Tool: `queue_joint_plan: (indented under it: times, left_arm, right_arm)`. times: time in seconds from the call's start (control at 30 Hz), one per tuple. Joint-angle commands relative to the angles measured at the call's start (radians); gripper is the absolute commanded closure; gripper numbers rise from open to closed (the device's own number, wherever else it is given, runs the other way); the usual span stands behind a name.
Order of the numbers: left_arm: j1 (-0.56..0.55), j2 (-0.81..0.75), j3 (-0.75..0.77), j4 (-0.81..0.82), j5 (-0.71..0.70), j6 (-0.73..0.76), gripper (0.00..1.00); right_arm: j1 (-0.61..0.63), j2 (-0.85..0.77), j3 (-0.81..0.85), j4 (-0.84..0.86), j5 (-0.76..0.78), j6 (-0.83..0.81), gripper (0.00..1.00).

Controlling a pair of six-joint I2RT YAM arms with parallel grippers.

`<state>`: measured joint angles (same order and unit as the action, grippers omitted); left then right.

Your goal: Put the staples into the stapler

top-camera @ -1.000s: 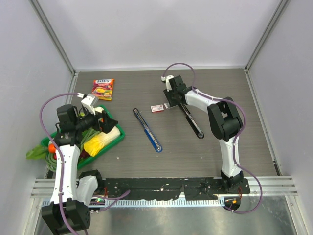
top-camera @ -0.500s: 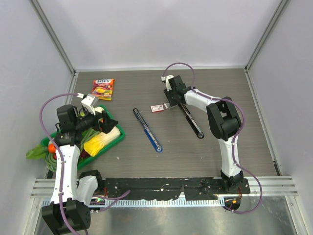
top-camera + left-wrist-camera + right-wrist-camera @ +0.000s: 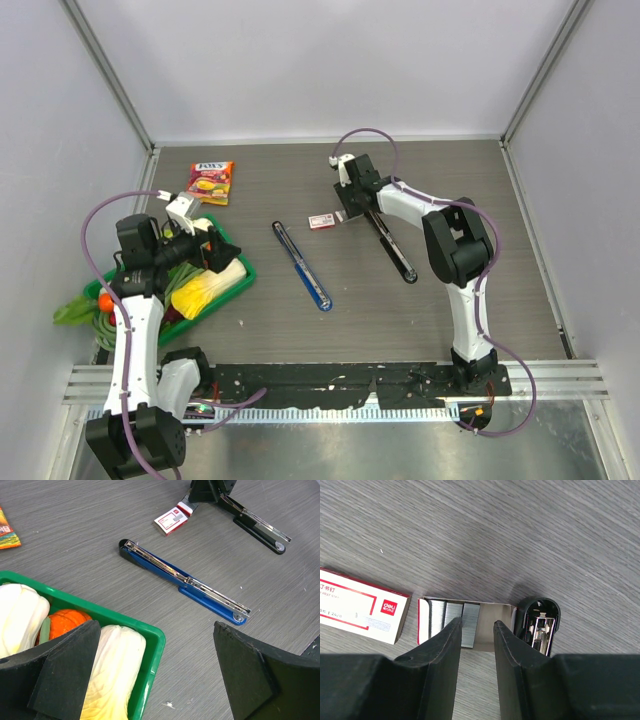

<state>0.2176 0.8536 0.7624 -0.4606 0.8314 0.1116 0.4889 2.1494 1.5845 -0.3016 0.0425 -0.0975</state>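
Straddling the silvery-grey metal staples (image 3: 443,617), right gripper (image 3: 477,630) sits narrow, can't tell if gripping; left gripper (image 3: 155,630) spread wide.

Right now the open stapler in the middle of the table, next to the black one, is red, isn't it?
Not quite. The open stapler in the middle of the table is blue, not red. The left wrist view shows its blue body clearly. It does lie next to the black stapler.
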Motion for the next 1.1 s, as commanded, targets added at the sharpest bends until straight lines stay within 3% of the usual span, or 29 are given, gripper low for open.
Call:
queue_joint_plan:
  times: [0.0,0.73,1.07]
  left_arm:
    - [0.008,-0.002,0.0,0.039,0.026,0.002,0.0]
    - [0.012,-0.002,0.0,0.039,0.029,-0.001,0.0]
    - [0.009,-0.001,0.0,0.039,0.031,0.0,0.0]
  right_arm:
    - [-0.001,0.007,0.04,0.006,-0.007,0.016,0.62]
    - [0.039,0.04,0.051,-0.019,0.24,-0.08,0.63]
    - [0.045,0.006,0.049,-0.016,0.175,-0.044,0.62]
